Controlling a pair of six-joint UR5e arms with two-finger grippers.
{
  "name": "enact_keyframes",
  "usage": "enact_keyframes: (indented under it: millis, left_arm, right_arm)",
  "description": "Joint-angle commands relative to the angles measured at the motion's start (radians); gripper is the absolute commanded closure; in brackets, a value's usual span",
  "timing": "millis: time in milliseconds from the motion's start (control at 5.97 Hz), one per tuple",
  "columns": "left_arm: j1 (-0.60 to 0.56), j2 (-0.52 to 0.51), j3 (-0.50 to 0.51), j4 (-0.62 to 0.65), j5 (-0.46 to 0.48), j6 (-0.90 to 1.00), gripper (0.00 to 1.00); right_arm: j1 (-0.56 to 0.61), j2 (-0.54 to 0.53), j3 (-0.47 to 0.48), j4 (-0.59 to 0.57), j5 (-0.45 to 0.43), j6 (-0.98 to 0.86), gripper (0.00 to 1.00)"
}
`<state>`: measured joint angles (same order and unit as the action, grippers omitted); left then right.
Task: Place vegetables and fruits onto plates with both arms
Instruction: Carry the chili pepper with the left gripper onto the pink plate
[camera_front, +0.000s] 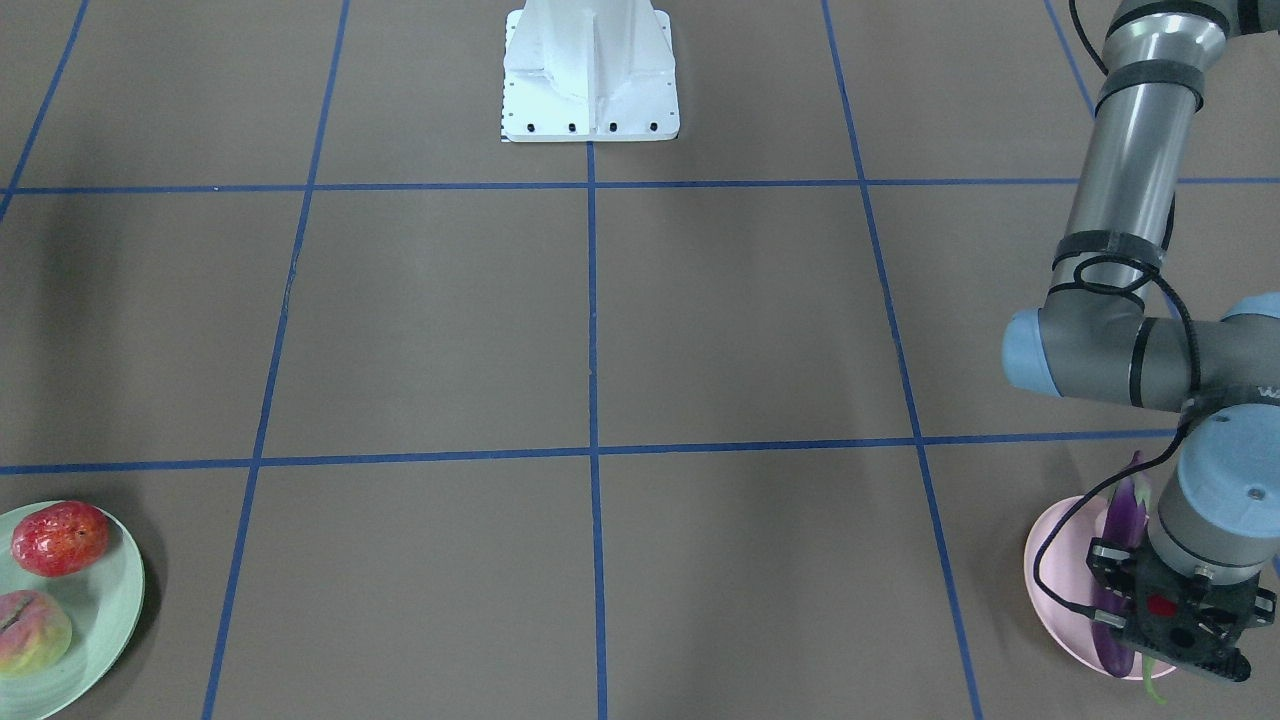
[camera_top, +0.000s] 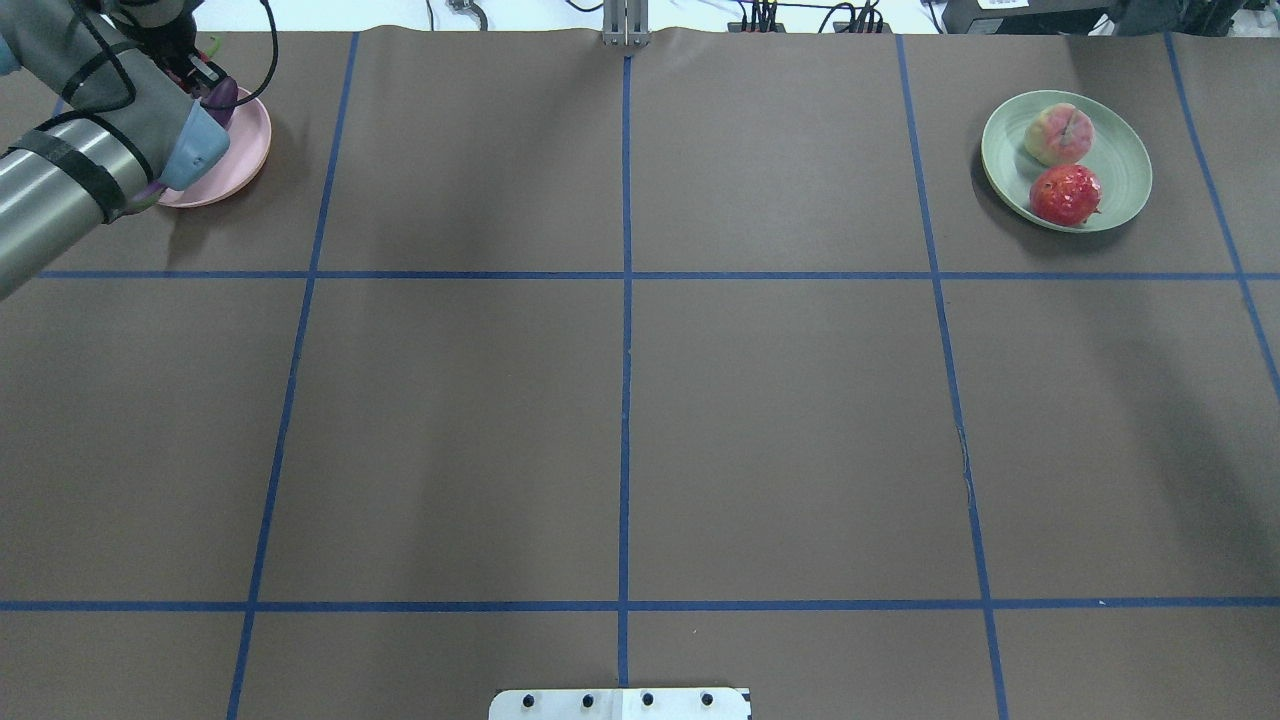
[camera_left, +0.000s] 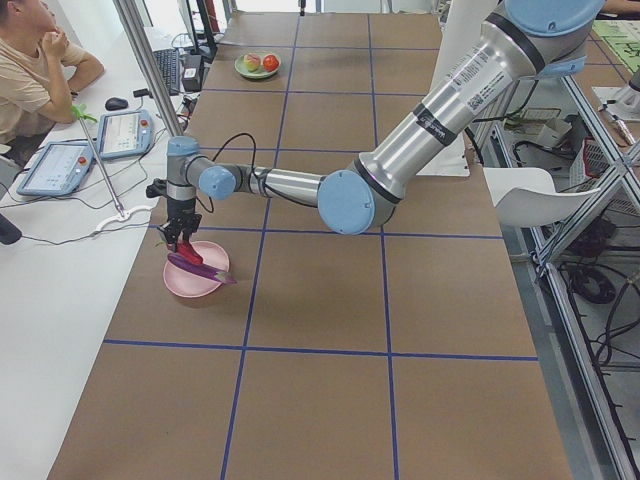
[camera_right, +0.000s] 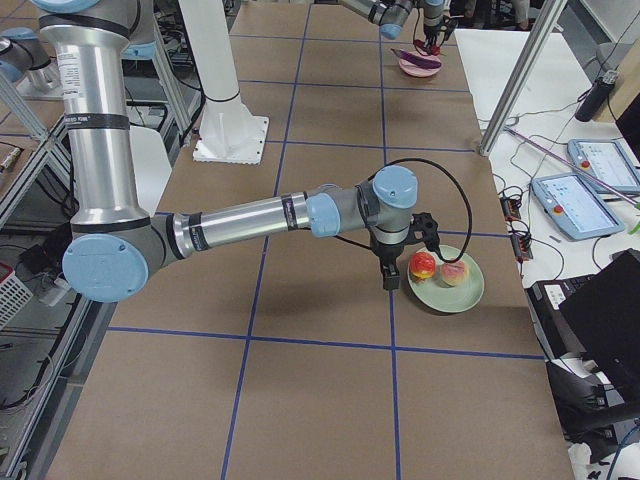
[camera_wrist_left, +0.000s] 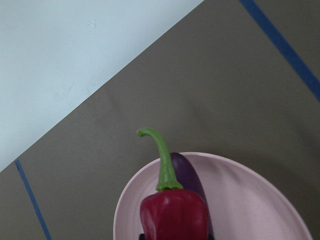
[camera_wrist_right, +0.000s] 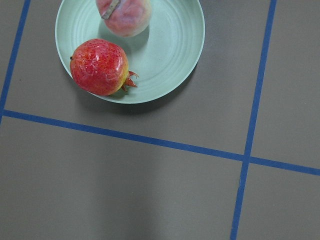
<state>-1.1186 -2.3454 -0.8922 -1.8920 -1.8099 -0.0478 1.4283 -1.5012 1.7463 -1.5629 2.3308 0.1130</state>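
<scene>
My left gripper hangs just above the pale pink plate and is opening around the red chili pepper, whose green stem curves up. The purple eggplant lies across the pink plate under the pepper. The mint green plate holds the yellow-green peach and the red-orange fruit. My right gripper shows only in the exterior right view, just beside the green plate. I cannot tell whether it is open or shut. The right wrist view shows both fruits on the plate and no fingers.
The white base block stands at the table's middle near the robot. The pink plate sits close to the table's edge, with a white surface beyond. An operator, tablets and a metal pole are beside that end.
</scene>
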Motion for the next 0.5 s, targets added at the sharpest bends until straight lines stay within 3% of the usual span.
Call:
enact_keyframes:
  millis: [0,335]
  left_arm:
    - [0.005,0.012,-0.028,-0.016,0.006,-0.013,0.01]
    - [0.005,0.017,-0.045,-0.018,-0.002,-0.012,0.01]
  right_arm:
    - [-0.005,0.007,0.001,0.001,-0.001,0.013,0.00]
    - [-0.005,0.009,0.001,0.001,-0.001,0.013,0.00]
